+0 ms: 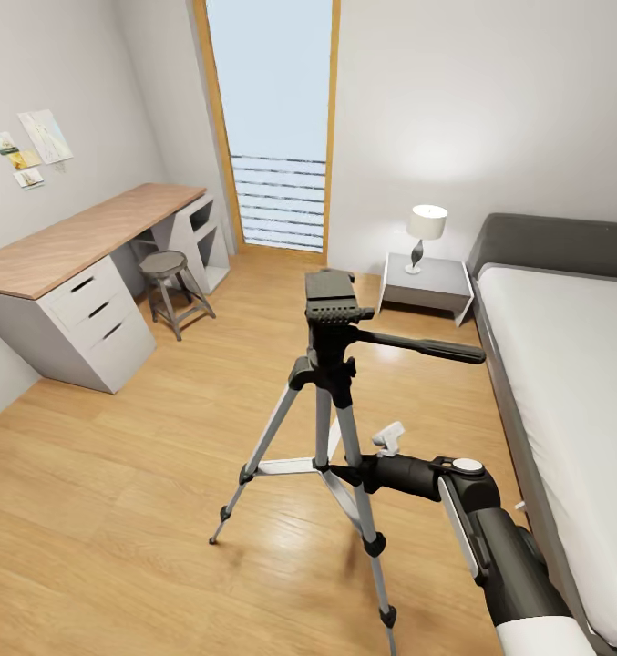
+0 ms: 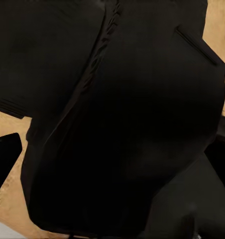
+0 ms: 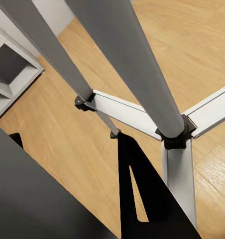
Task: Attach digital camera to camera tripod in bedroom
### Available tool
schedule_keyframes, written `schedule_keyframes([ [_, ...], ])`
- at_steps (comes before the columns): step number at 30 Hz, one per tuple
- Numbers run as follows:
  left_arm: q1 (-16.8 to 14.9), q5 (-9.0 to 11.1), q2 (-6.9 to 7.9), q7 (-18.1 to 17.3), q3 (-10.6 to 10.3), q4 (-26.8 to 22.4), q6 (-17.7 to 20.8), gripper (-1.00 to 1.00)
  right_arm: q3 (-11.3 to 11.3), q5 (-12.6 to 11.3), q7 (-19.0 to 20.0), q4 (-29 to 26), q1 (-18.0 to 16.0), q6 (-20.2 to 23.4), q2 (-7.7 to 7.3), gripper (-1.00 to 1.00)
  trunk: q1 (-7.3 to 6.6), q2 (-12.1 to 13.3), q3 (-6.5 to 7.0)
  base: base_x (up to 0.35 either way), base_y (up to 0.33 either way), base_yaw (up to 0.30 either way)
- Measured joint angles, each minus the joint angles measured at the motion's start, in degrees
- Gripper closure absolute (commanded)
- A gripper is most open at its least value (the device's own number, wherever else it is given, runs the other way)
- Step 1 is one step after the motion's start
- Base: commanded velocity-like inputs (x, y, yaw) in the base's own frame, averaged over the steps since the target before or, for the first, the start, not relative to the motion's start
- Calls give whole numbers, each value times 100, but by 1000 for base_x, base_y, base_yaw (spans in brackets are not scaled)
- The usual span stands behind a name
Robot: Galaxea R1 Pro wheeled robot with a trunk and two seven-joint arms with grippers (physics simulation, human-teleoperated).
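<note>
The camera tripod [image 1: 323, 428] stands on the light wood floor in the middle of the bedroom, its black head [image 1: 329, 296] bare and its pan handle [image 1: 426, 346] pointing right. My right gripper [image 1: 349, 474] reaches in at the legs, low down near the spreader braces. In the right wrist view the silver legs and centre column [image 3: 127, 64] are very close. The gripper [image 3: 67, 142] has its fingers [image 3: 137, 199] apart, with one leg running between them. A bulky black body, the digital camera [image 2: 117, 124], sits tight against the lens of my left gripper [image 2: 112, 154]. Its red button is hidden.
A wood-topped desk [image 1: 71, 241] with white drawers and a grey round stool [image 1: 167, 269] stand at the left. The tall window [image 1: 272, 118] is straight ahead. A nightstand [image 1: 440, 284] with a lamp [image 1: 426, 223] and the grey bed [image 1: 572, 383] are on the right.
</note>
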Motion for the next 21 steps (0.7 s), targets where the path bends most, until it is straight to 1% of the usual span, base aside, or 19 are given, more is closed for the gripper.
schedule_keyframes([
  [2, -1, 3, 58, -2, -234, -429, 289, 100, 0, 4, 0, -6, 1, 0, -1, 100, 0, 0, 0, 0, 0, 0],
  [3, 1, 1, 103, -7, -445, -912, 702, 100, 0, 11, 2, -11, 2, -1, -1, 100, 0, 1, -1, 0, 0, 0],
  [4, -1, 9, 120, -10, -545, -1321, 961, 100, -1, 9, 1, -6, 2, -5, -2, 100, 0, 0, 0, 0, 0, 0],
  [5, -1, 11, 133, -14, -638, -1625, 1235, 100, -1, 10, 2, -9, 2, -4, -2, 100, 0, 0, 0, 0, 0, 0],
  [6, 7, 2, 150, -23, -805, -2179, 1812, 100, -1, 15, 5, -15, 2, -1, -2, 100, -1, 2, -1, 0, 0, 0],
  [7, 0, 22, 157, -25, -877, -2850, 2138, 100, -1, 13, 5, -7, 2, -6, -2, 100, -1, 0, 0, 0, 0, 0],
  [9, 1, 14, 169, -31, -978, -3552, 2778, 100, -1, 15, 5, -13, 2, -2, -2, 100, 0, 1, 0, 0, 0, 0],
  [10, -4, 32, 177, -37, -1042, -4269, 3400, 100, 4, 13, 2, -11, 2, 0, -1, 100, 0, 1, 1, 0, 0, 0],
  [11, -18, 62, 180, -40, -1067, -4746, 3717, 100, 4, 9, -1, -2, 2, -6, -1, 100, -1, 0, 0, 0, 0, 0],
  [12, -24, 60, 184, -43, -1085, -5061, 4008, 100, 3, 13, -2, -8, 2, -6, -1, 100, -1, 1, 0, 0, 0, 0],
  [13, -47, 72, 186, -47, -1111, -5552, 4542, 100, 4, 4, -9, -13, 2, -1, -2, 100, 0, 1, 0, 0, 0, 0],
  [14, -75, 101, 187, -49, -1122, -5754, 4779, 100, 3, -5, -16, -8, 2, -2, -2, 100, -1, 1, 0, 0, 0, 0],
  [16, -224, 101, 189, -50, -1135, -5971, 5116, 100, 4, -12, -22, -11, 1, 3, -2, 100, 0, 1, 0, 0, 0, 0],
  [17, -503, 90, 190, -57, -1143, -6055, 5320, 100, 5, -17, -26, -12, 2, 5, -2, 100, 0, 1, 1, 0, 0, 0],
  [18, -761, 162, 189, -64, -1148, -6061, 5400, 100, 5, -20, -29, -12, 2, 5, -2, 100, 0, 1, 1, 0, 0, 0],
  [19, -972, 120, 190, -71, -1151, -6026, 5458, 100, 4, -21, -30, -14, 2, 5, -2, 100, 0, 1, 1, 0, 0, 0],
  [20, -1204, 134, 190, -78, -1153, -5959, 5506, 100, 4, -21, -30, -15, 2, 5, -2, 100, 0, 1, 1, 0, 0, 0],
  [21, -1629, 100, 191, -87, -1156, -5709, 5571, 100, 4, -29, -33, -22, 2, 14, -3, 100, 1, 3, 0, 0, 0, 0],
])
